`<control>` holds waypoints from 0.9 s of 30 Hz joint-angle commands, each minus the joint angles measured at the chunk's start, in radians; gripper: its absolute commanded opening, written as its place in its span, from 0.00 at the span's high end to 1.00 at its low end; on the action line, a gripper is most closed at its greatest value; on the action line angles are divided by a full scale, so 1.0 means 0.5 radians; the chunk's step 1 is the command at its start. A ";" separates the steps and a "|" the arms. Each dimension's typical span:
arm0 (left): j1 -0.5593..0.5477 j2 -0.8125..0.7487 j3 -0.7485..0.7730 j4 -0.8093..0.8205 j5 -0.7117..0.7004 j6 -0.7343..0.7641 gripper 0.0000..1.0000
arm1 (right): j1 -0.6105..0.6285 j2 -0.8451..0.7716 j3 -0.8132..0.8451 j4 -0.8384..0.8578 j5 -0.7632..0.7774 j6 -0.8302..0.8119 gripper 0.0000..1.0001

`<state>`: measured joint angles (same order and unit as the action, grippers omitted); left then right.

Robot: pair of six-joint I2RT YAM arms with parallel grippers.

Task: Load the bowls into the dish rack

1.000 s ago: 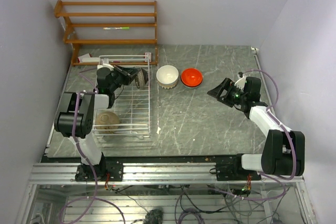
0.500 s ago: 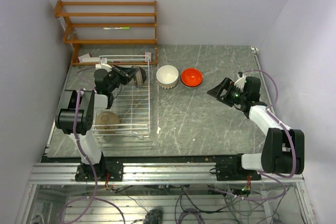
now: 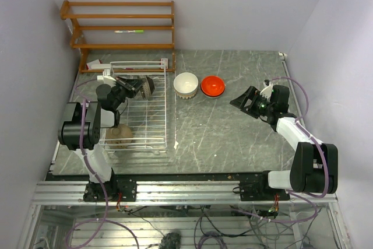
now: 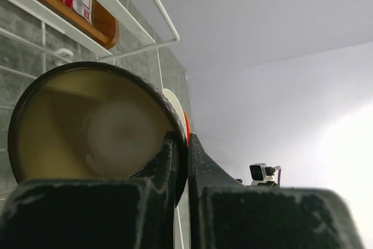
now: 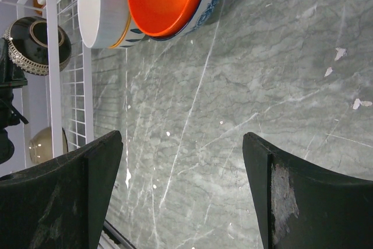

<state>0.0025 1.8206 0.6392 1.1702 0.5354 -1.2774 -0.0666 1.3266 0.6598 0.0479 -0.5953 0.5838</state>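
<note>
Left gripper (image 4: 186, 144) pinches the black bowl (image 3: 147, 86) by its rim, one finger inside and one outside, over the far end of the rack (image 3: 145, 122). By the look of it, the task is about a third done.

On the table (image 3: 233, 144) the rack lies at the left, and it holds one loaded bowl, the tan bowl (image 3: 118, 134), at its near end. The black bowl hangs tipped on edge inside the rack's outline, but whether it touches the wires cannot be told, so it does not count as placed. Two bowls wait on the table just right of the rack, close side by side: the cream bowl (image 3: 186, 84) and the orange bowl (image 3: 213, 86). Right gripper (image 5: 182, 161) hovers wide apart and holding nothing, near the orange bowl but not over it.
</note>
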 commanded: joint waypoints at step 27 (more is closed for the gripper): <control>-0.238 0.267 0.552 -0.211 -0.044 -0.284 0.93 | -0.019 0.056 -0.003 0.064 -0.021 -0.006 0.16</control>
<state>-0.1062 1.9049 0.8997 0.9409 0.5247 -1.3716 -0.0666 1.3567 0.6598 0.0624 -0.5957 0.5873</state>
